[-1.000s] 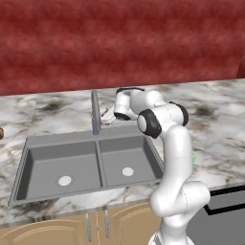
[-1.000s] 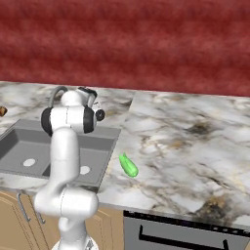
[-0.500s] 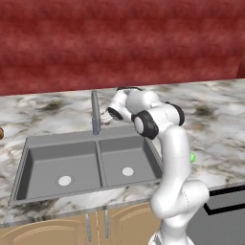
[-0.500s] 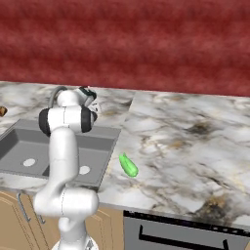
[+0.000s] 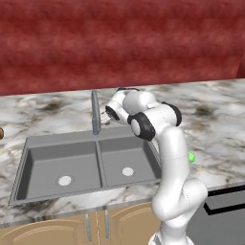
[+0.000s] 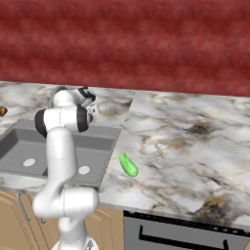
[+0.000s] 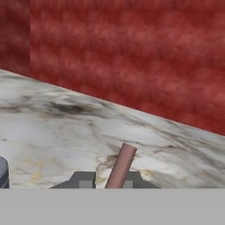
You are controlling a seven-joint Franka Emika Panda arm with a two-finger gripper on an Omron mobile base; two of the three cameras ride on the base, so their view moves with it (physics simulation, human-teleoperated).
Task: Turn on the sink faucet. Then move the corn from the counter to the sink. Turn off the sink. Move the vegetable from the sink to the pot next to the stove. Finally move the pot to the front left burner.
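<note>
The sink faucet (image 5: 95, 111) stands behind the grey double-basin sink (image 5: 24, 158), and I see no water under its spout. My gripper (image 5: 106, 116) is right beside the faucet, at its right. In the hand view the reddish lever (image 7: 121, 165) rises between my fingertips (image 7: 84, 179), with a gap to the left tip; the gripper (image 7: 107, 180) is open. The corn (image 6: 128, 165) lies on the marble counter (image 6: 185, 141) right of the sink; in the left base view only a green end (image 5: 192, 157) shows behind my arm. The pot is out of view.
A small brown lump (image 6: 2, 111) lies on the counter at the far left. The red wall (image 5: 119, 43) runs along the back of the counter. The dishwasher's black edge (image 5: 225, 210) shows at the lower right, tan cabinet doors (image 5: 95, 225) below the sink.
The hand has shifted and turned slightly beside the faucet. The corn and everything else lie where they were.
</note>
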